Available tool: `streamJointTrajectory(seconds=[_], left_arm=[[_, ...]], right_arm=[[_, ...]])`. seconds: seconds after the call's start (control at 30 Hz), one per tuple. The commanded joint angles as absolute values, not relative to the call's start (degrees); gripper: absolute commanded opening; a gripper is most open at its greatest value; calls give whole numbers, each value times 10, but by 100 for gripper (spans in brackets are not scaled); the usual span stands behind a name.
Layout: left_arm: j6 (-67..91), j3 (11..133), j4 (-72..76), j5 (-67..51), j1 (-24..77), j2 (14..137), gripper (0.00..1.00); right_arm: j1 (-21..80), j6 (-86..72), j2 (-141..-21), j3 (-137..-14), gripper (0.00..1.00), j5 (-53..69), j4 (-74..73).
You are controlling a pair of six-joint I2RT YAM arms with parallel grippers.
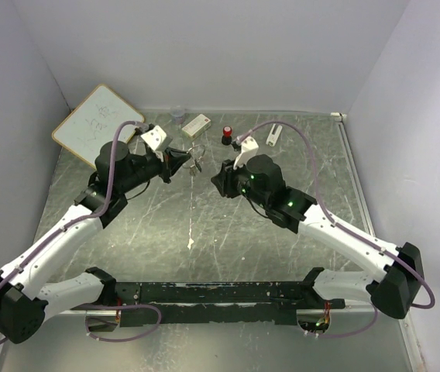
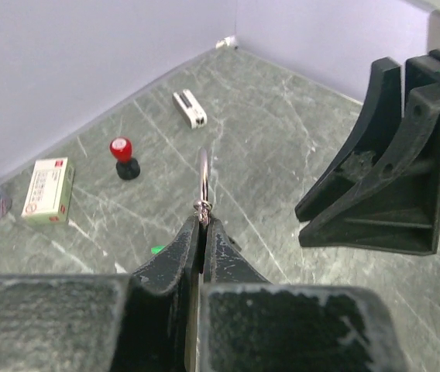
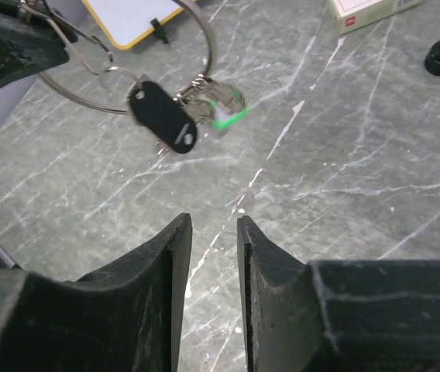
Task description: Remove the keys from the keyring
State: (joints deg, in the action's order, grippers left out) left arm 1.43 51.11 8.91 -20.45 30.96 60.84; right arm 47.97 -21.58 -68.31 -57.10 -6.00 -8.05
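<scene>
Left gripper (image 2: 203,222) clamped on keyring (image 3: 202,46), held above bench (image 3: 344,178). Black key (image 3: 160,118) and green key (image 3: 225,108) dangle under keyring. Right gripper (image 3: 214,225) empty, jaws narrowly apart, near keyring. Step: reaching for keys. Next: pinch one key, work it along coil.

White links (image 1: 57,232), purple cables (image 1: 276,123), green lights (image 1: 290,204); scuffed black left claw (image 2: 202,225) and right claw (image 3: 214,232).
</scene>
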Motion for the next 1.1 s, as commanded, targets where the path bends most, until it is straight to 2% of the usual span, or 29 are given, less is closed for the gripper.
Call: streamJointTrajectory(seconds=[0.0,0.27,0.57,0.8,1.07], left_arm=[[-9,579,-62,-175,312,602,7],[11,642,-153,-169,312,601,7],[30,653,-165,-178,313,611,7],[38,649,-154,-176,314,606,7],[44,639,-146,-192,316,597,7]], right_arm=[[484,-200,-662,-541,31,-105,-25],[486,-182,-649,-497,29,-78,57],[528,-124,-632,-409,20,-9,248],[599,-34,-654,-406,30,-68,321],[626,6,-713,-443,33,-145,323]])
